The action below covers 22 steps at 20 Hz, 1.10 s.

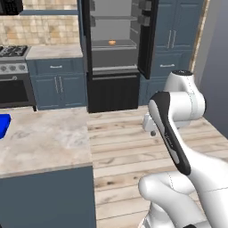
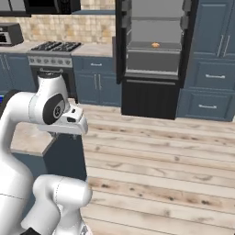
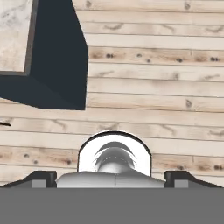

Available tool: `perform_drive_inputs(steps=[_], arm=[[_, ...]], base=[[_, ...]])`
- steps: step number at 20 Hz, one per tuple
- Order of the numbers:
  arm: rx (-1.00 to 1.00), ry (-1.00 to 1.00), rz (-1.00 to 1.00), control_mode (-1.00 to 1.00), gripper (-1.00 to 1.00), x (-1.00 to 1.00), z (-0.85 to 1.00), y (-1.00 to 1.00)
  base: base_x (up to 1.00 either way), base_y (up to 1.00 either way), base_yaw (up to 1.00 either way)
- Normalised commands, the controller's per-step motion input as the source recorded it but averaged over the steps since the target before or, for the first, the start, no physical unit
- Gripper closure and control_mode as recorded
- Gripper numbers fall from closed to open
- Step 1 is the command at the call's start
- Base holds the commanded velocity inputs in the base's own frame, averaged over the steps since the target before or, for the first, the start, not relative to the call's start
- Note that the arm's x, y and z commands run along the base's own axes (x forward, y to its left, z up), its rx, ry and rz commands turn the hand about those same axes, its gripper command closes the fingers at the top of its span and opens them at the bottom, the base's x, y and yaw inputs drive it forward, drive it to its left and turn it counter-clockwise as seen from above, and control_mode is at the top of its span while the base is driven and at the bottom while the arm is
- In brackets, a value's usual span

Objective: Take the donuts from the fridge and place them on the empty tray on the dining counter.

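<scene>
Donuts are what this job turns on, and one orange-tan donut [image 1: 112,42] sits on a grey shelf inside the open fridge [image 1: 115,95], near the middle of that shelf; it also shows in the right base view [image 2: 155,45]. It reads as a small, flattish, glazed blob, too far off to make out its ring shape, and I cannot find the pink one from here. The black fridge doors stand swung wide, with the grey shelved interior exposed.

Judging by this, the fetching step is in hand and nothing is picked up yet. The arm is folded close to the base, well apart from the fridge across the plank floor, and the tool [image 3: 111,175] points down at the wooden floor [image 3: 166,87] with its tips spread wide and nothing between them. Beside the base, a marble-look table [image 1: 44,138] carries a bright blue tray [image 1: 3,125] at its left edge.

Next, the base probably needs to close in on the fridge, then the arm must reach level onto the shelf.
</scene>
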Motion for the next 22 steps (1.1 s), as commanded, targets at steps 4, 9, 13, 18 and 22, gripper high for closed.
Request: perform_drive_inputs(steps=[4,9,13,18,22], arm=[[0.00,0.00,0.00,1.00,-1.00,0.00,0.00,0.00],[0.00,0.00,0.00,1.00,-1.00,0.00,0.00,0.00],[0.00,0.00,0.00,1.00,-1.00,0.00,0.00,0.00],[0.00,0.00,0.00,1.00,-1.00,0.00,0.00,0.00],[0.00,0.00,0.00,1.00,-1.00,0.00,0.00,0.00]], base=[[0.86,-1.00,-0.09],[1.00,-0.71,-0.05],[1.00,-0.04,-0.01],[1.00,0.04,0.00],[1.00,0.01,0.00]])
